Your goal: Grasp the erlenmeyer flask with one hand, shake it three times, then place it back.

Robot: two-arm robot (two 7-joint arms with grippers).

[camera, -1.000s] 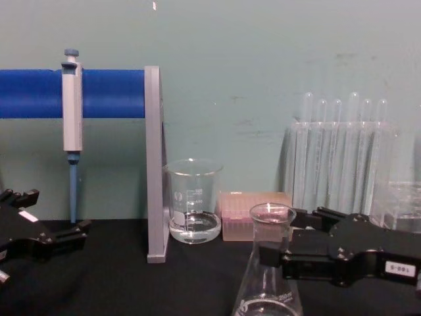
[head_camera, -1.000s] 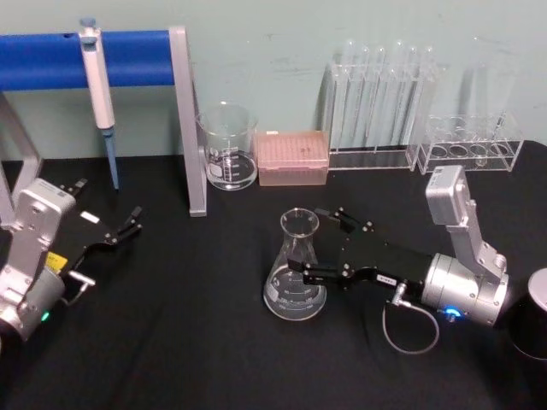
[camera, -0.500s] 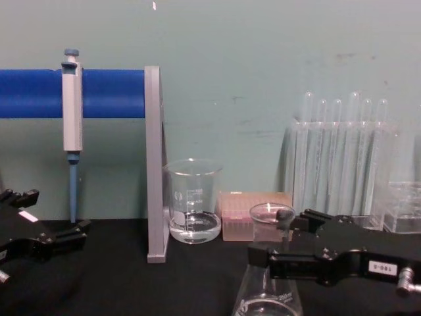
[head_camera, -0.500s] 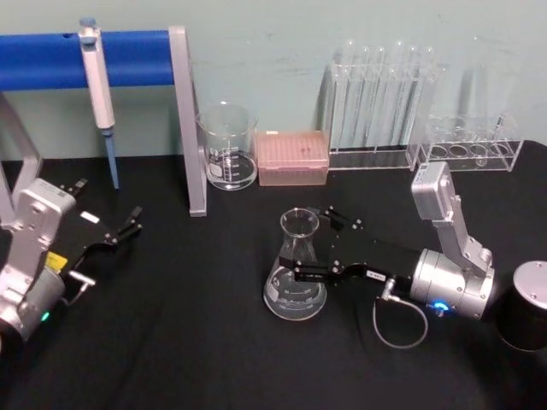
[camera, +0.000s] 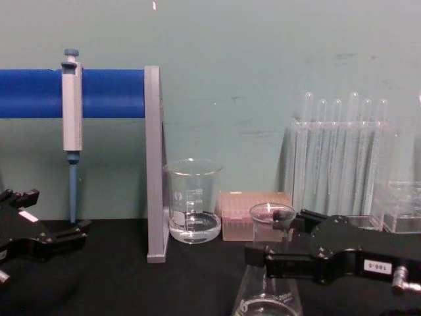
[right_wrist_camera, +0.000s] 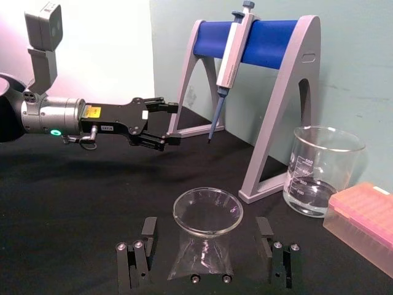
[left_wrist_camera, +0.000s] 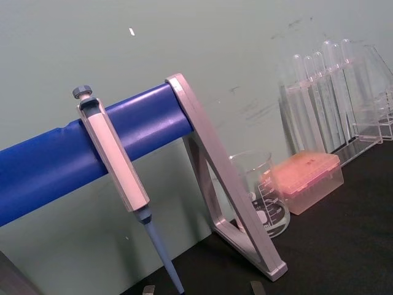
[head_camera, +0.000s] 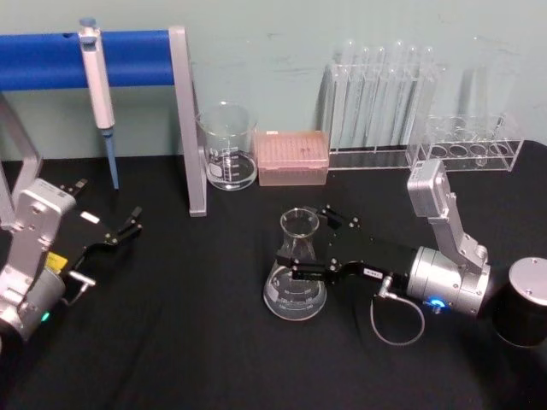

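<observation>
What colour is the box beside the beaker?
Pink; the box next to the beaker shows best in the head view.

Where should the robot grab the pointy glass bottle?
By the narrow neck just under the flared rim, coming in level from the robot's right. The erlenmeyer flask stands upright; its wide sloping body would probably slide out of a pinch, while the rim acts as a stop. The right claw sits open around that neck. The left claw is parked, open.

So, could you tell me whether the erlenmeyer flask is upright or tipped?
Upright: the erlenmeyer flask rests base-down on the table, mouth upward, inside the open right hand.
</observation>
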